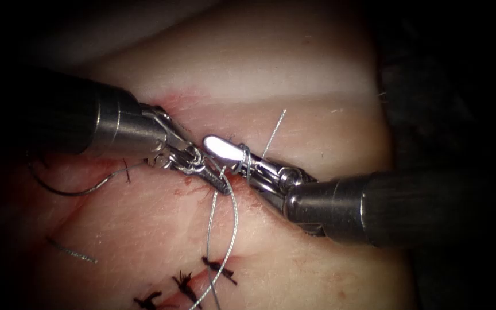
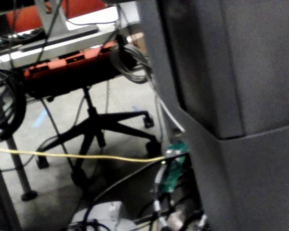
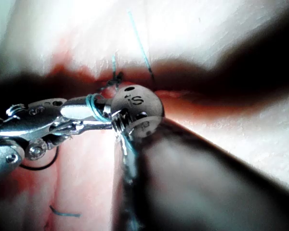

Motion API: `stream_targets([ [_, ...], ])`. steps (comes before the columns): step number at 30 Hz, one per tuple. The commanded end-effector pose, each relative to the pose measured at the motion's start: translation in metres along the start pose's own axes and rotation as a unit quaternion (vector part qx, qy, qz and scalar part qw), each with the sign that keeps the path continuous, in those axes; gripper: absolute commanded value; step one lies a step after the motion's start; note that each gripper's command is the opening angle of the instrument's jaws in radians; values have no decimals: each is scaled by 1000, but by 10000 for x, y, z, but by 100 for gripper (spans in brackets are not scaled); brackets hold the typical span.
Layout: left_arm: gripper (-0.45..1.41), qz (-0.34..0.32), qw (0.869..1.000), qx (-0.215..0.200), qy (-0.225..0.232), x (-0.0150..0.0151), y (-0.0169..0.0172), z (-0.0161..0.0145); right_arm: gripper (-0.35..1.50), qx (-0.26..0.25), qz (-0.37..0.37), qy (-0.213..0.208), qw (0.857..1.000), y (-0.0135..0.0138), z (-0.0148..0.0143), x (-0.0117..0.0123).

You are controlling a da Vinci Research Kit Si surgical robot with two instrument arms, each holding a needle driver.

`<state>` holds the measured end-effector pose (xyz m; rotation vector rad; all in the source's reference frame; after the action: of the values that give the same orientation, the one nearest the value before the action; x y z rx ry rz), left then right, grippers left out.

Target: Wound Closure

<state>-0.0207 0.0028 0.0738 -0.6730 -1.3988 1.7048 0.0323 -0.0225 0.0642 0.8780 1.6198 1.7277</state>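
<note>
Left of the cut [image 1: 186, 182], on the tissue [image 1: 317, 126]: the needle [image 1: 70, 193], a dark thin curve. Lies free, gripped by neither tool, apparently not in the tissue; likely set aside to leave both tools free for the thread [image 1: 233, 229].

Rises from the row of finished stitches [image 1: 186, 284] to the meeting point of the tools over the cut. Winds in a couple of turns round the right tool [image 1: 219, 150] near its tip, with a short free tail [image 1: 274, 131] standing up beyond, a lay that looks suited to a knot.

Grip of the right tool: cannot tell. Left tool [image 1: 220, 182]: narrow, seemingly pinched on the thread just below the turns, probably to keep it taut.

Farther out: red fluid [image 1: 173, 99] along the cut, and a cut end of thread [image 1: 71, 251] lying loose well to the left.
</note>
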Motion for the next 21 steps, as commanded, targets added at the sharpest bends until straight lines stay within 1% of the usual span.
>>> stream_targets([
  [1,-45,0,1000,1,1,2,-4,6,-35,-8,-25,3,1000,1,7,-6],
  [2,-45,-1,1000,1,2,3,-3,7,-35,-47,-66,8,997,-1,8,-5],
  [3,-45,-1,1000,1,4,4,-1,8,-35,-72,-84,9,994,-2,9,-5],
  [4,-45,-1,1000,1,4,4,-1,8,-35,-72,-84,9,994,-2,9,-5],
  [5,-45,-2,1000,1,4,5,0,8,-35,-105,-98,8,990,-3,10,-4],
  [7,-45,-4,1000,1,10,8,5,10,-35,-150,-124,3,981,-4,9,-4],
  [8,-45,-7,1000,0,12,13,10,11,-35,-192,-150,-12,970,-5,7,-2],
  [9,-45,-9,1000,-1,12,16,12,11,-35,-207,-156,-19,966,-5,6,-2],
  [10,-45,-9,1000,-1,12,16,12,11,-35,-207,-156,-19,966,-5,6,-2],
  [11,-45,-12,1000,-1,17,22,16,12,-35,-239,-167,-32,956,-6,5,-1],
  [12,-45,-13,1000,-1,18,24,18,13,-35,-252,-170,-35,952,-7,4,0],
  [13,-45,-15,1000,-1,20,28,21,14,-35,-276,-173,-44,944,-8,2,1],
  [16,-45,-16,1000,-1,22,30,21,15,-35,-285,-173,-48,941,-9,0,2],
  [20,-45,-14,1000,1,22,29,17,17,-35,-309,-178,-33,934,-16,-7,9],
  [21,-45,-13,1000,11,15,25,16,11,-35,-315,-180,-28,931,-17,-8,10],
])
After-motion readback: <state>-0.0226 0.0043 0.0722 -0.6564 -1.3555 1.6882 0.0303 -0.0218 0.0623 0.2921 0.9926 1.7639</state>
